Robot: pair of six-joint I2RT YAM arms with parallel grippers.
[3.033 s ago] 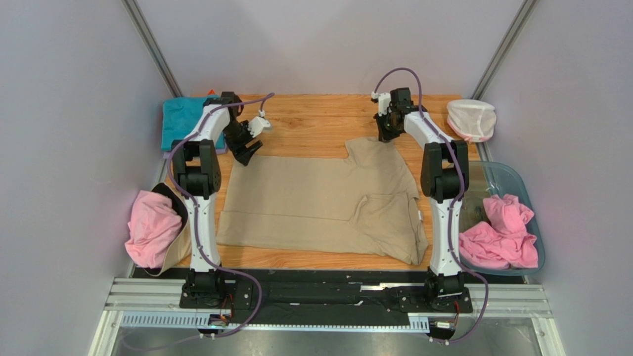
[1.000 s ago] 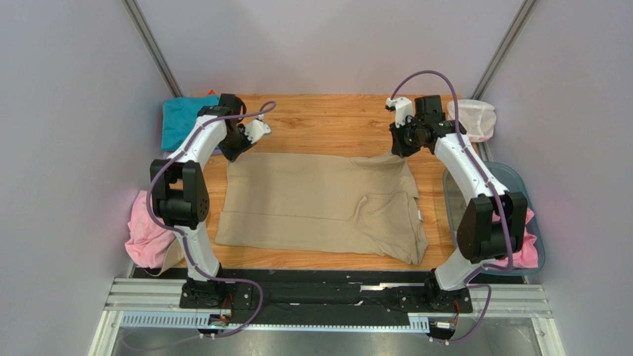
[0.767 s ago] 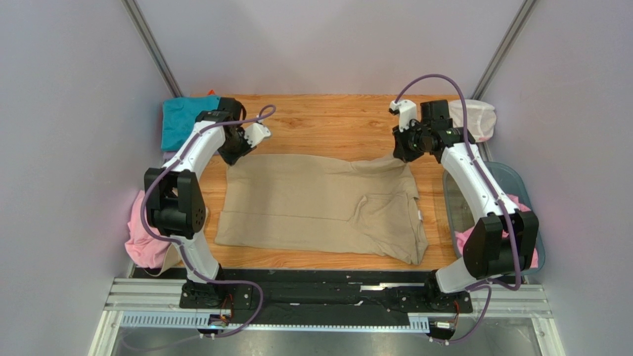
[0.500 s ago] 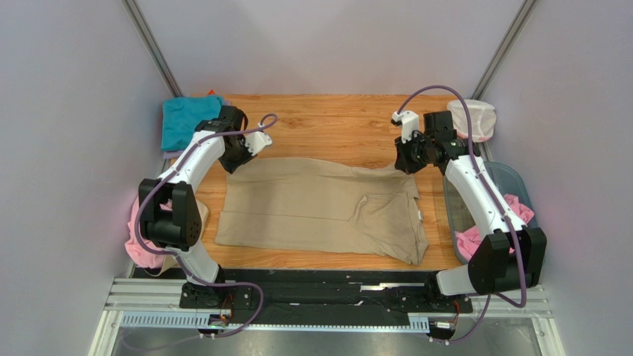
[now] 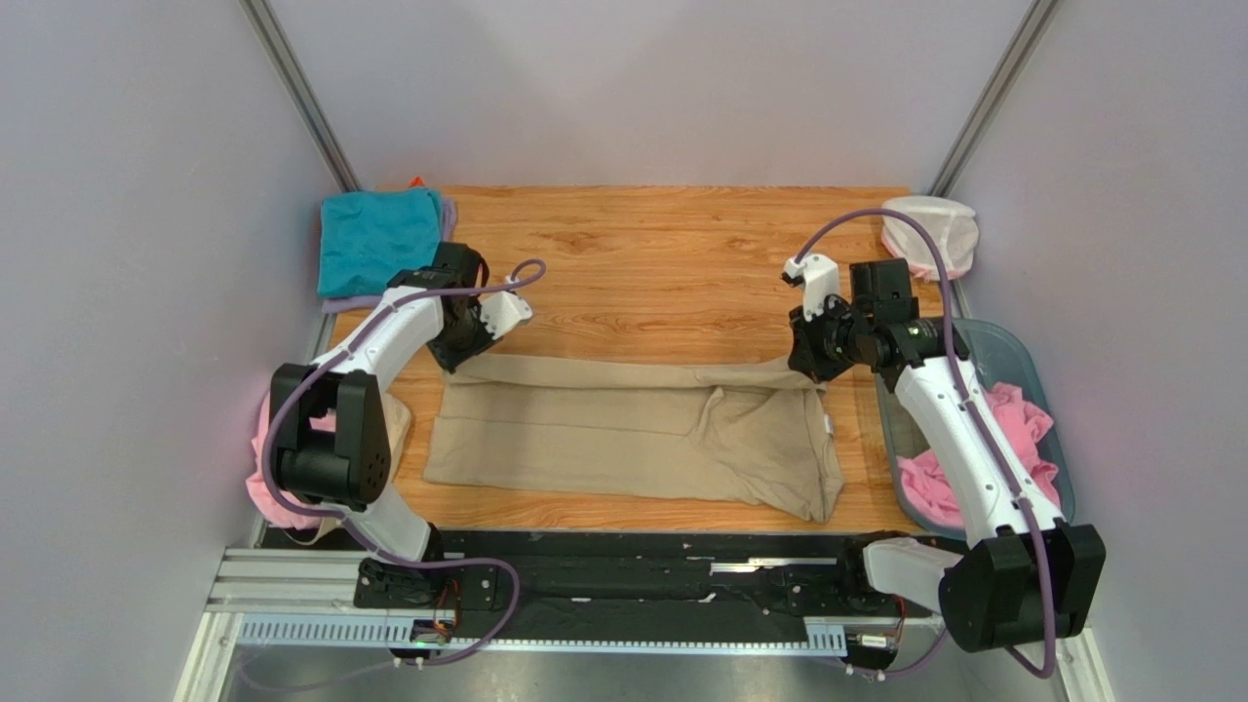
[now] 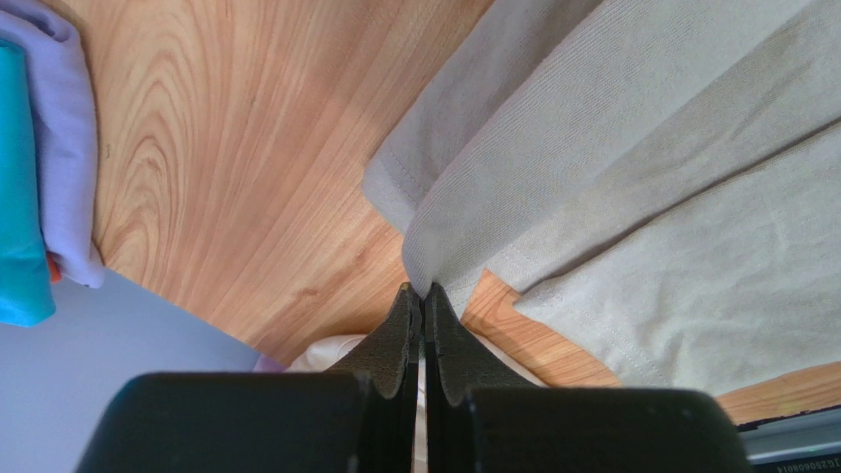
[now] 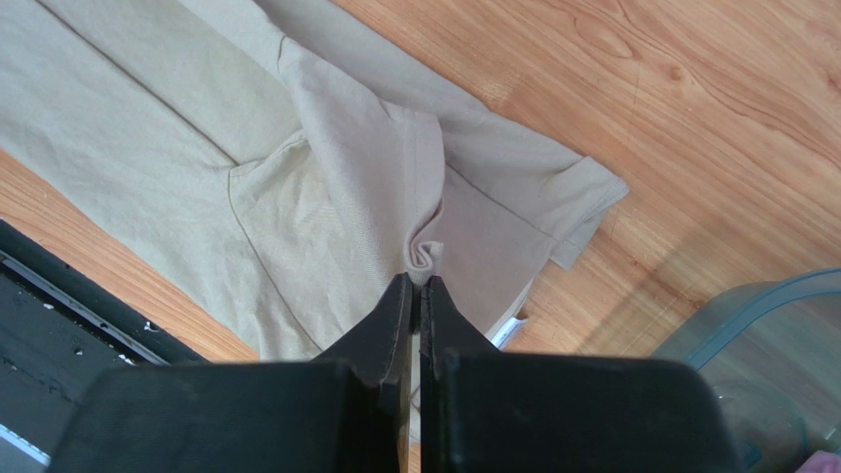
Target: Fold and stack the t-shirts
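1. The wooden desk (image 5: 659, 249) carries one tan t-shirt (image 5: 630, 439) on its near half. The shirt's long axis runs left to right, with a sleeve at the right end. Its far edge is raised and doubled over toward the near edge.
2. Just right of the tan t-shirt, past the desk's edge, stands one clear bluish tub (image 5: 1018, 351). It holds crumpled pink t-shirts (image 5: 1011, 432); how many I cannot tell.
3. Left of the tan t-shirt, off the desk, sits one more pink heap (image 5: 267, 446), partly hidden by the left arm.
4. Beyond its far-left corner, one folded teal t-shirt (image 5: 378, 242) lies on one lilac t-shirt (image 6: 74, 148).
5. Beyond its far-right corner, well apart, lies one white net pouch (image 5: 938, 234).
6. There are two hands. The left hand (image 6: 422, 296) is pinched tight on the tan t-shirt's far-left corner. The right hand (image 7: 417, 286) is closed on a pucker of the same shirt near the sleeve.
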